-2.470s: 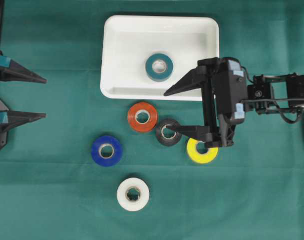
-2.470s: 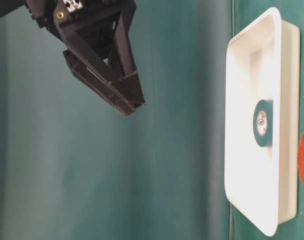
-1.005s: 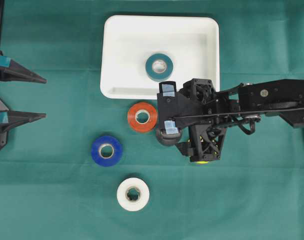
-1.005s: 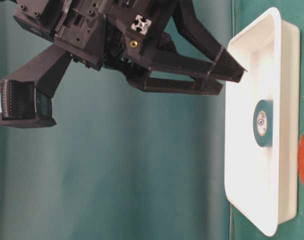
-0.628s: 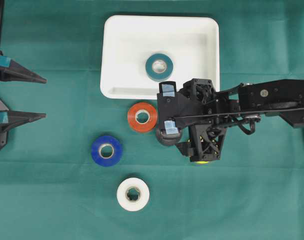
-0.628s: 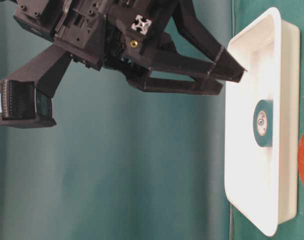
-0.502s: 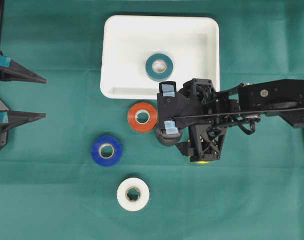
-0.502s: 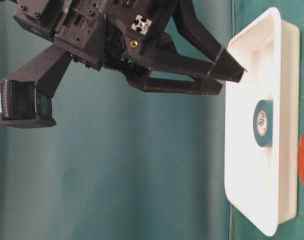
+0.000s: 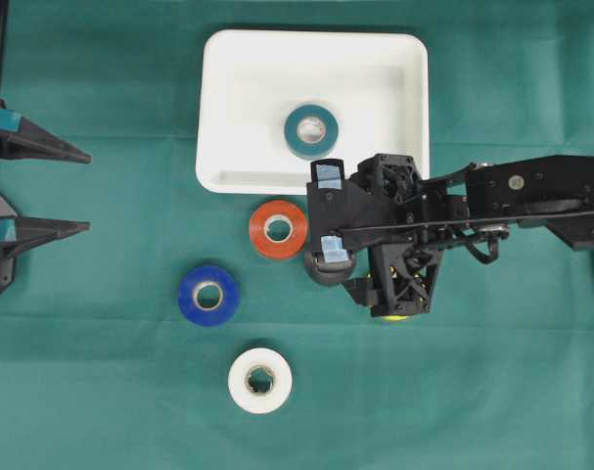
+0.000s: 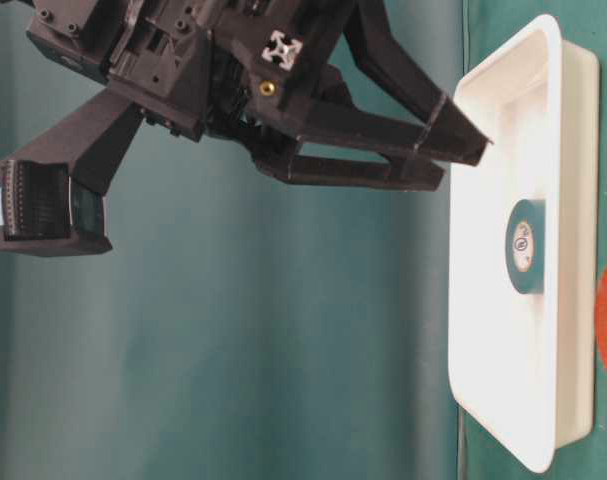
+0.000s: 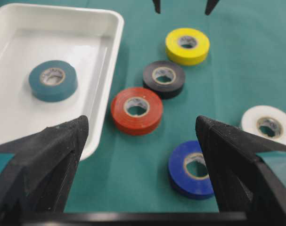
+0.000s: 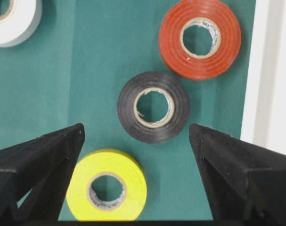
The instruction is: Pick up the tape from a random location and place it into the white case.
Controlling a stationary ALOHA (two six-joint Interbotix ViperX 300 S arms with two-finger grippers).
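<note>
The white case [image 9: 218, 108] lies at the back middle with a teal tape roll [image 9: 311, 131] in it. On the green cloth lie a red roll [image 9: 278, 229], a blue roll [image 9: 208, 295] and a white roll [image 9: 260, 380]. My right gripper [image 9: 360, 262] points down, open and empty, and covers most of the black roll [image 9: 314, 271] and the yellow roll [image 9: 395, 314]. In the right wrist view the gripper [image 12: 135, 128] has the black roll [image 12: 153, 107] just ahead between its fingers and the yellow roll [image 12: 106, 185] by the left finger. My left gripper [image 9: 84, 192] is open and empty at the left edge.
The right arm [image 9: 531, 201] reaches in from the right, close to the case's front right corner. In the left wrist view, past the open gripper [image 11: 142, 121], the case [image 11: 107, 56], the red roll [image 11: 136, 110] and the blue roll [image 11: 192, 169] lie ahead.
Since 2.5 s ago my right gripper has swung left and tipped down over the black and yellow rolls. Over the last second nothing has moved.
</note>
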